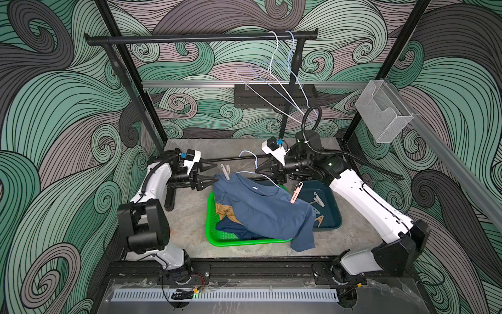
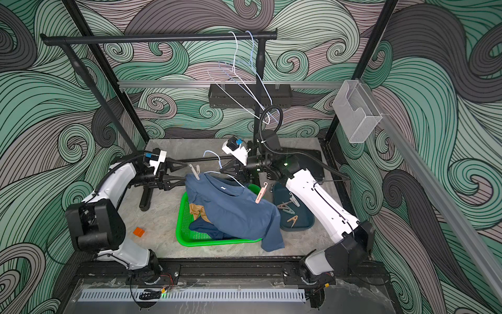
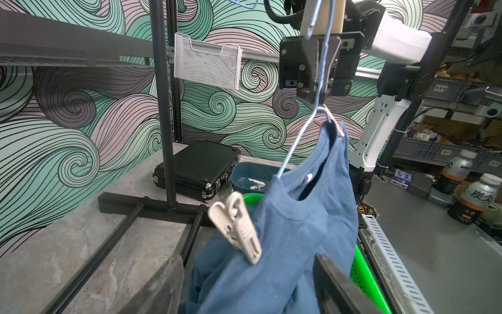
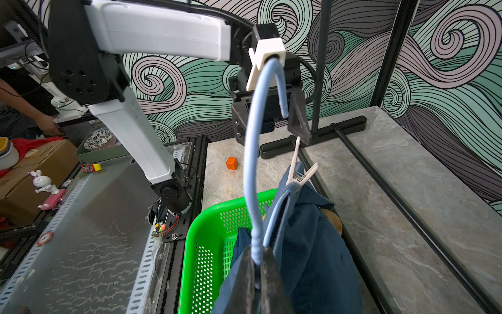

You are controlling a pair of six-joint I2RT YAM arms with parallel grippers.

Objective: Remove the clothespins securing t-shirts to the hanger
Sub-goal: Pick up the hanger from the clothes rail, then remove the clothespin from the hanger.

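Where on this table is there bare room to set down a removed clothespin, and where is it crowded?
Free: the table strip between the green basket and the front rail; the patch between the basket and the orange cube. Crowded: the middle, where blue shirt, basket and teal tray meet.

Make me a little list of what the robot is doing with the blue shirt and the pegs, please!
left jaws: open, close beside the white clothespin
right jaws: shut on the pale blue hanger
blue t-shirt: pinned to the hanger, draped over the green basket
pink clothespin: clipped on the shirt's other shoulder
dark tray: holds loose clothespins
in the basket: mustard t-shirt and navy t-shirt
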